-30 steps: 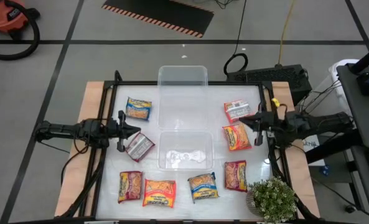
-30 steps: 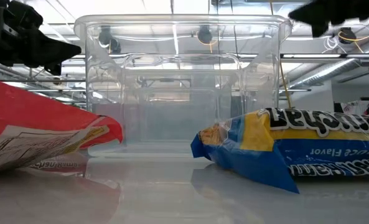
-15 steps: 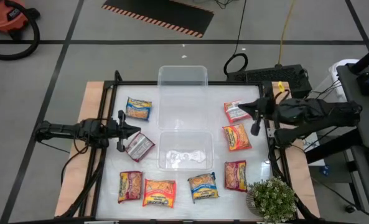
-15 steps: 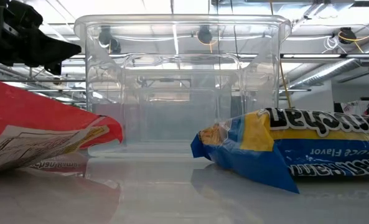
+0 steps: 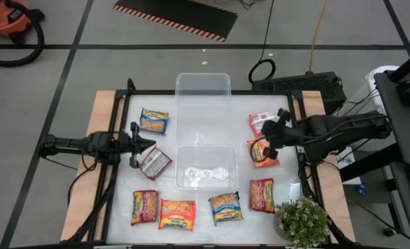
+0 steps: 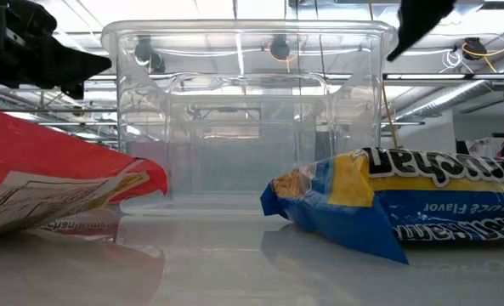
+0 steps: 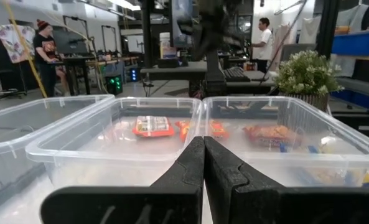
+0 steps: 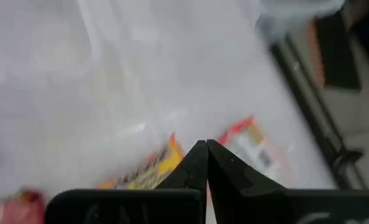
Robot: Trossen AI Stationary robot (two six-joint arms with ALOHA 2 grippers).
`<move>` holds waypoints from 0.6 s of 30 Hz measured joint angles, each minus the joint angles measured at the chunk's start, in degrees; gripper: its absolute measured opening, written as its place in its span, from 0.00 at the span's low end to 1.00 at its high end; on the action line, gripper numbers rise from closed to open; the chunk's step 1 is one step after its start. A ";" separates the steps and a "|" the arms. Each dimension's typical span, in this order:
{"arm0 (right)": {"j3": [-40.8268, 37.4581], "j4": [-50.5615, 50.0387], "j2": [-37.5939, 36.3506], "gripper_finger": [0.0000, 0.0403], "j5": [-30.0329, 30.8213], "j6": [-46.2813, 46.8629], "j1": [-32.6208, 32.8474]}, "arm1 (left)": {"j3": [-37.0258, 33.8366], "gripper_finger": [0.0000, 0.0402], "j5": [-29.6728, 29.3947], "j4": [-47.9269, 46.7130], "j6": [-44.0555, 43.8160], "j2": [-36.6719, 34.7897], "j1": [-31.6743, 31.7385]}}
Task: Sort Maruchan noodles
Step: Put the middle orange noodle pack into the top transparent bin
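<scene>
**Packets scattered around two clear bins, both jaws closed and empty**

In the low view only parts of two packets show: a red packet [image 6: 56,191] cut off at the left edge and a blue-yellow packet [image 6: 404,204] cut off at the right, both lying on the glossy white worktop [image 6: 235,263] in front of the near clear bin [image 6: 243,110]. Behind it, seen through its walls, stands the far clear bin [image 5: 202,86]. The right wrist view is blurred; under the closed jaws of the right gripper [image 8: 201,149] only an orange-yellow packet [image 8: 144,168], a red-white packet [image 8: 252,146] and part of a red one can be made out.

From above, the Maruchan noodles [image 5: 177,213] lie flat on the worktop: three along the near edge, one silver-red packet [image 5: 154,162] and one blue-yellow one on the left, three on the right side. The right gripper hovers between the two far right-hand packets, partly covering them. The left gripper [image 5: 149,144], jaws pressed together, hangs at the left side just beside the silver-red packet.

A potted plant [image 5: 303,221] sits at the near right corner. Beyond the worktop lie grey floor, cables, a striped mat [image 5: 177,17] and an orange vacuum [image 5: 7,21]; the left wrist view shows people [image 7: 47,56] standing at benches.
</scene>
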 joint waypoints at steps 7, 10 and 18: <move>-5.17 -1.99 1.42 0.00 -8.01 7.19 0.00 | 0.02 0.01 -1.62 6.38 -2.01 0.00 0.00; -8.88 -2.05 1.43 0.01 -10.52 9.78 0.00 | 0.75 0.01 -2.60 8.06 -4.54 0.13 0.00; -18.62 0.01 1.42 0.11 -15.63 14.54 0.00 | 11.43 0.01 -7.15 1.81 -5.72 8.49 -0.02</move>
